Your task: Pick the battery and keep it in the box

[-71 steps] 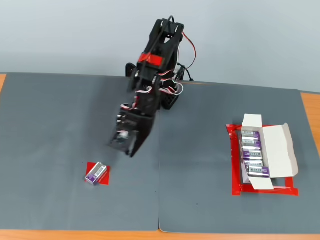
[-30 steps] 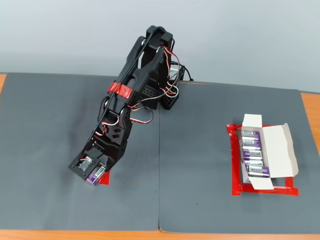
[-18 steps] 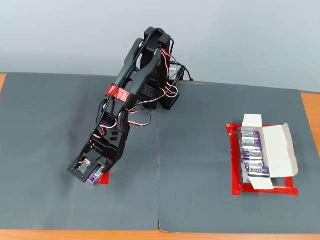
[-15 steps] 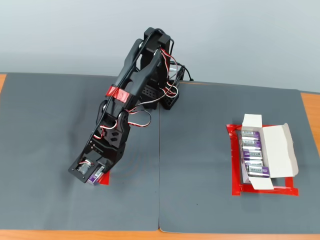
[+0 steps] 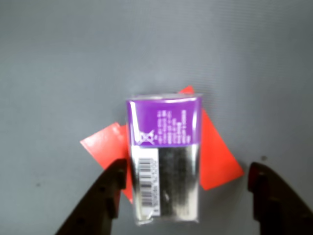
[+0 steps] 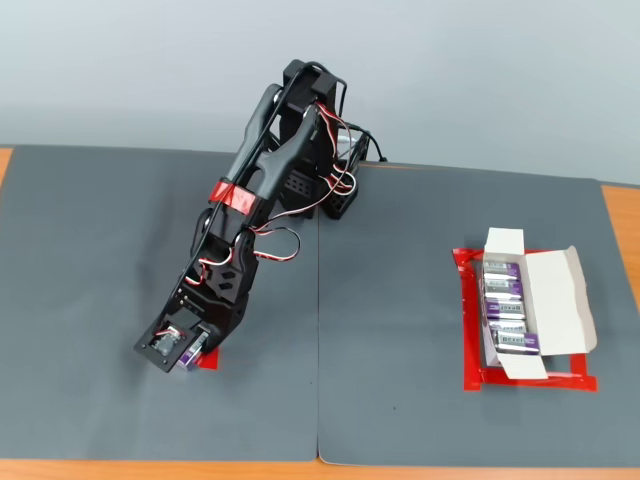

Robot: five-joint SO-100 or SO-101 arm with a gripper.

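Note:
In the wrist view the battery (image 5: 164, 166), purple at its far half and silver-black near me, lies on a small red tape patch (image 5: 215, 156). My gripper (image 5: 187, 172) is open and straddles it. The left finger (image 5: 110, 196) sits close beside the battery's left edge, while the right finger (image 5: 270, 198) stands well apart from it. The fixed view shows my gripper (image 6: 180, 348) low over the battery (image 6: 195, 353) on the left mat. The box (image 6: 556, 300), white with open flaps, lies at the right and holds several purple batteries (image 6: 505, 305).
Red tape (image 6: 470, 340) outlines the box. Two grey mats (image 6: 400, 300) cover the table, joined by a seam down the middle. The arm's base (image 6: 335, 195) stands at the back centre. Wooden table edge (image 6: 620, 215) shows at the right.
The arm swung down and left from mid-air to the battery on the red patch. Over the last half second it has settled slightly lower around it.

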